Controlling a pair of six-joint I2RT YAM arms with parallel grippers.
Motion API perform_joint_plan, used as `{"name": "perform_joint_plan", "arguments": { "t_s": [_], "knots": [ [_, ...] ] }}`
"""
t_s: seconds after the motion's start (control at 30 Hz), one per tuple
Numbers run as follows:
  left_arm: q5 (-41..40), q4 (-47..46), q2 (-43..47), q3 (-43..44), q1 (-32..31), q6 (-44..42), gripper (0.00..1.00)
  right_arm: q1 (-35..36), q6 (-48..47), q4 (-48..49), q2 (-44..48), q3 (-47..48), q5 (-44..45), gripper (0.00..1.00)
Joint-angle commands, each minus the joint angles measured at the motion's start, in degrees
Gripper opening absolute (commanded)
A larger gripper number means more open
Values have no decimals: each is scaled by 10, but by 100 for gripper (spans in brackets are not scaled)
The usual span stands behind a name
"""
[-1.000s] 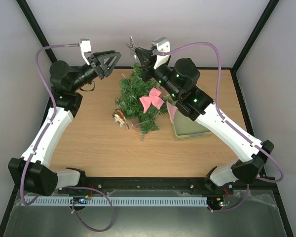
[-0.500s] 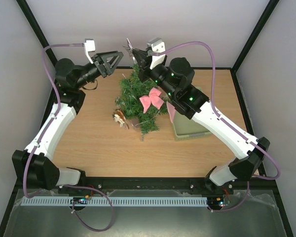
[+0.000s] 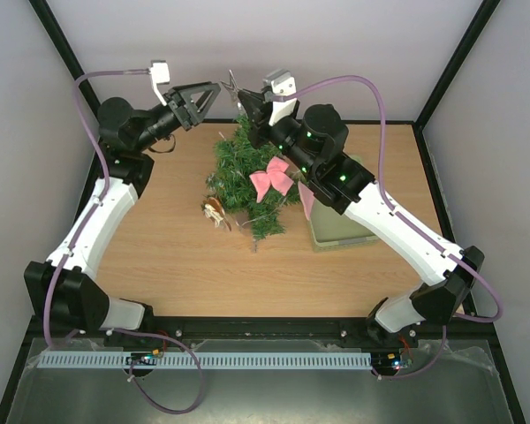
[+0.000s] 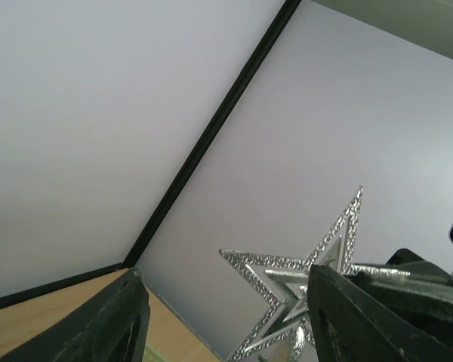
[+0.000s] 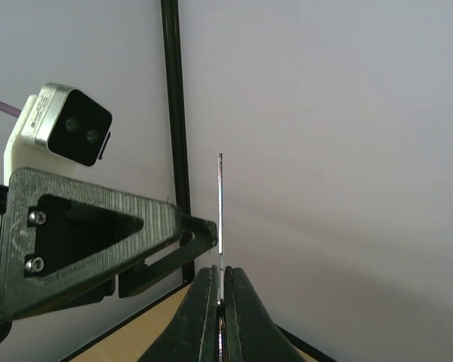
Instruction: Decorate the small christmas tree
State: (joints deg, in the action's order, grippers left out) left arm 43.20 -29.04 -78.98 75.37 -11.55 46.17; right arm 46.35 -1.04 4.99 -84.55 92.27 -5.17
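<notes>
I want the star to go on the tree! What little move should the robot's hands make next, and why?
Probably the left gripper should creep a little closer to the silver star and close on it. The right gripper is pinching the star up in the air near the small christmas tree. The left gripper's open jaws point right at the star and seem just short of it.

Silver star (image 3: 232,84) in right tool (image 3: 245,95), left tool (image 3: 210,90) just beside it.
</notes>
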Motion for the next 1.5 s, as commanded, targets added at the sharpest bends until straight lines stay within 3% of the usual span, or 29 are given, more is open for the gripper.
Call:
{"name": "perform_joint_plan", "arguments": {
  "t_s": [0.0, 0.3, 0.77, 1.47],
  "knots": [
    [-18, 3, -9, 32, 4, -10, 57, -3, 2, -13, 18, -8, 5, 2],
    [-46, 45, -42, 99, 1, 14, 50, -3, -5, -26, 11, 9, -2, 2],
    [-46, 182, -76, 154, -31, -56, 48, -3, -9, -36, 4, 23, -6, 2],
    [-50, 184, -56, 134, -34, -70, 48, -2, -10, 24, 37, -60, -6, 2]
  ]
}}
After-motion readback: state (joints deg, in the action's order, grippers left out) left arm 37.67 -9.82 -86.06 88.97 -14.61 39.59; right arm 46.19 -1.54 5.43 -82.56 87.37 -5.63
